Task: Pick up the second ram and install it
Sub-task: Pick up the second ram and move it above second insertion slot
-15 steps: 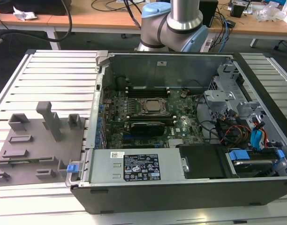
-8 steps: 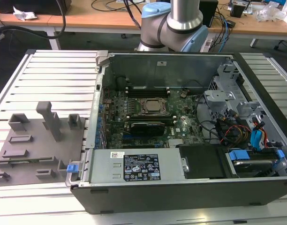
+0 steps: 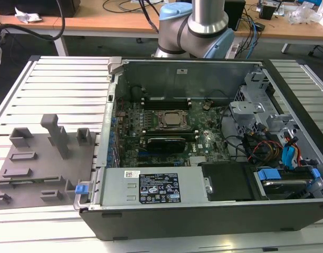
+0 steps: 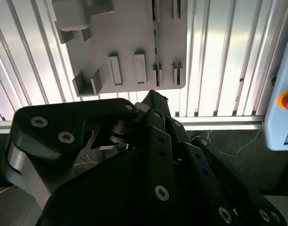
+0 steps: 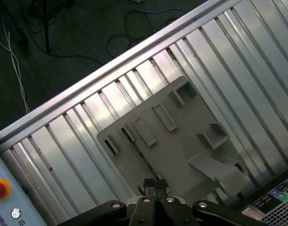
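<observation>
hovering tool above second ram in fixture

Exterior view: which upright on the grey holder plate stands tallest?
The wide-headed post near the grey holder plate's far edge, flanked by shorter brackets; the rest are low blocks.

Bright light fr above, glare on slats

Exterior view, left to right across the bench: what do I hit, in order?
Gray slotted fixture plate → blue latch → silver processor socket → black rectangular block → blue drive tab.
</observation>
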`<state>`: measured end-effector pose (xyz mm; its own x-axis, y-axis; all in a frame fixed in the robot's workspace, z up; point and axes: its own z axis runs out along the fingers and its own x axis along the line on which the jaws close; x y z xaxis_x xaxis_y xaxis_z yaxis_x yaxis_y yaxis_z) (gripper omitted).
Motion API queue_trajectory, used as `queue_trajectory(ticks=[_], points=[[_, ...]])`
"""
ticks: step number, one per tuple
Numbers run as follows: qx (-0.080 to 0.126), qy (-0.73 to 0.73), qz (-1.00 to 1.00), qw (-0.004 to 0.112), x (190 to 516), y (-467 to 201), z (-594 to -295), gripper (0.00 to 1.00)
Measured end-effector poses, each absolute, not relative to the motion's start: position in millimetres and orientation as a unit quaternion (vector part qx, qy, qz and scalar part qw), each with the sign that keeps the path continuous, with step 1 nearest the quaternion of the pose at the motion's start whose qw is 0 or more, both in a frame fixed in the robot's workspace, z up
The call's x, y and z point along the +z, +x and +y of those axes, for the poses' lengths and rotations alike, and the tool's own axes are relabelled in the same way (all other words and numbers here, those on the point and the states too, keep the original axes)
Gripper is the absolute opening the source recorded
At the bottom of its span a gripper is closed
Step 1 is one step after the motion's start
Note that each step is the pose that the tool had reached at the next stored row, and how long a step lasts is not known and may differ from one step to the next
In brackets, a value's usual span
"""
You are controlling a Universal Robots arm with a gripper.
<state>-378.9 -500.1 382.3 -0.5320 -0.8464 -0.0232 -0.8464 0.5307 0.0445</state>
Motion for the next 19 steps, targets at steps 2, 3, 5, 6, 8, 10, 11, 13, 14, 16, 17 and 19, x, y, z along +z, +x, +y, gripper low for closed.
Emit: queue_trajectory(ticks=[2,3,5,6,8,10,11,13,14,16,17,19], points=[[-0.025,0.500,-0.866,0.001,382.2,-378.9,-500.1,0.11],[-0.025,0.505,-0.863,0.001,382.2,-378.9,-500.1,0.11],[-0.025,0.523,-0.852,0.002,382.3,-378.9,-500.1,0.11],[-0.025,0.532,-0.846,0.002,382.3,-378.9,-500.1,0.11],[-0.025,0.553,-0.833,0.003,382.2,-378.9,-500.1,0.11],[-0.025,0.564,-0.825,0.003,382.2,-378.9,-500.1,0.11],[-0.025,0.574,-0.818,0.003,382.3,-378.9,-500.2,0.11],[-0.025,0.585,-0.811,0.004,382.2,-378.9,-500.1,0.11],[-0.024,0.594,-0.804,0.004,382.3,-378.9,-500.2,0.11],[-0.024,0.606,-0.795,0.005,382.3,-378.9,-500.1,0.11],[-0.024,0.612,-0.791,0.005,382.2,-378.9,-500.2,0.11],[-0.024,0.633,-0.774,0.006,382.2,-378.9,-500.1,0.11]])
